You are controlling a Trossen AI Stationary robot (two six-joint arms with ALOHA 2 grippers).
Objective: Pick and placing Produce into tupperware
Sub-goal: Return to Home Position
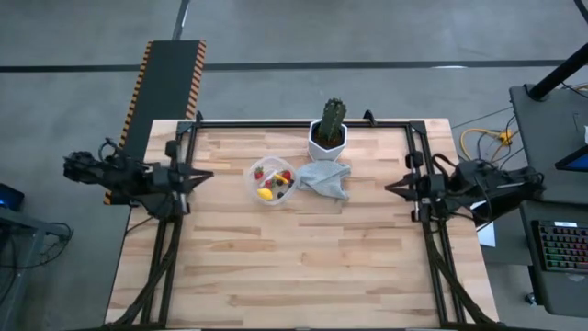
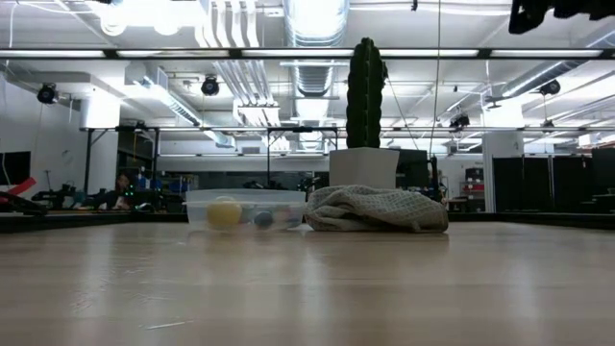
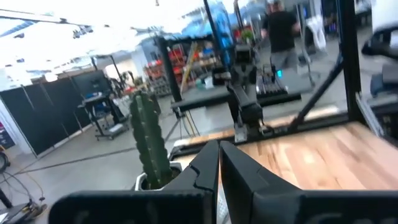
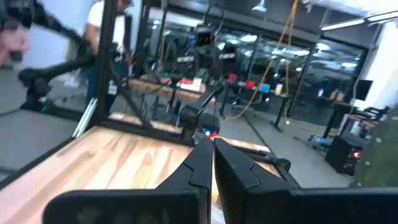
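The clear round tupperware (image 1: 270, 181) stands on the wooden table, far of its middle, with several small produce pieces inside: red ones (image 1: 278, 175), a yellow one (image 1: 266, 193). In the low view the tupperware (image 2: 246, 210) shows a yellow ball (image 2: 224, 212). My left gripper (image 1: 204, 176) is shut at the table's left edge, pointing level toward the right. My right gripper (image 1: 391, 187) is shut at the right edge, pointing level toward the left. Both hold nothing; their shut fingers show in the wrist views (image 3: 219, 163) (image 4: 211, 155).
A green cactus (image 1: 332, 118) in a white pot (image 1: 326, 143) stands at the far edge. A crumpled pale cloth (image 1: 325, 177) lies right of the tupperware, touching it. Dark frame rails (image 1: 303, 123) run along the table's far, left and right sides. People stand beyond the table.
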